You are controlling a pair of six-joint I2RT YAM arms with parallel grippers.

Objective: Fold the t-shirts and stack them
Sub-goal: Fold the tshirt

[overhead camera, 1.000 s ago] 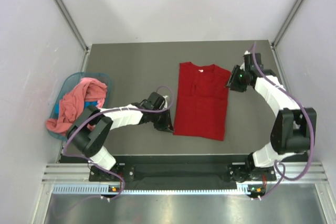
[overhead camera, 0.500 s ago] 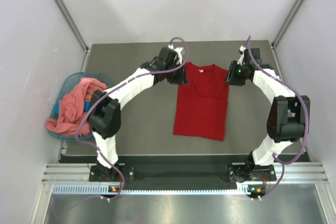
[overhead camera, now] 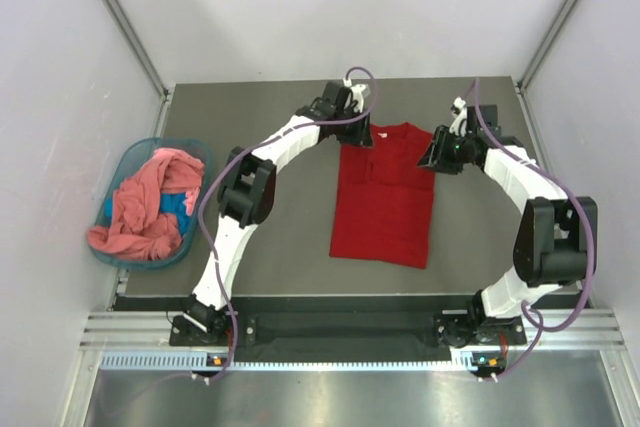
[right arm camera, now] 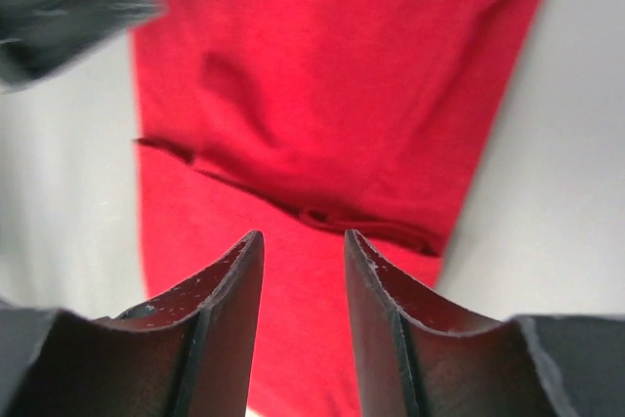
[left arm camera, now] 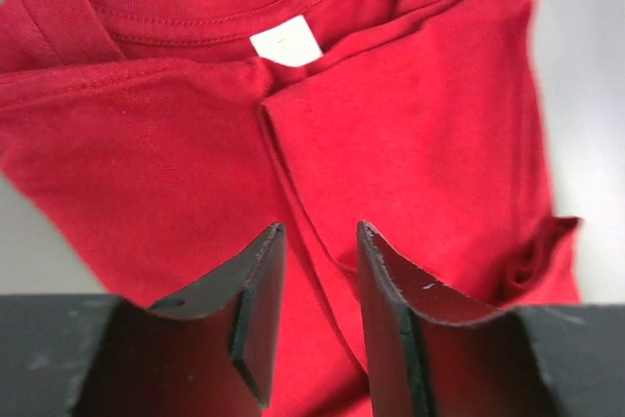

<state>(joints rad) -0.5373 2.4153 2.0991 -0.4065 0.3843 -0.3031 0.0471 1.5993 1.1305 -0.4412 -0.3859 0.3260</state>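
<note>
A deep red t-shirt (overhead camera: 385, 202) lies flat in the middle of the grey table, sleeves folded in and collar at the far end. In the left wrist view its white neck label (left arm camera: 286, 41) shows above a folded-in sleeve edge. My left gripper (overhead camera: 358, 134) hovers over the shirt's far left corner, open (left arm camera: 317, 236), with only cloth below the gap. My right gripper (overhead camera: 433, 158) is over the far right corner, also open (right arm camera: 303, 241), above a folded sleeve edge of the red t-shirt (right arm camera: 342, 75). A salmon-pink t-shirt (overhead camera: 145, 202) lies crumpled in the basket.
A teal plastic basket (overhead camera: 127, 160) stands at the table's left edge with blue cloth under the pink shirt. Grey walls and metal posts close in the table on three sides. The left arm's blurred gripper body (right arm camera: 59, 7) shows in the right wrist view's upper left.
My left arm swung from the shirt's near left hem up to its far left collar corner, and its jaws opened. The right gripper shifted slightly toward the shirt's far right corner.
</note>
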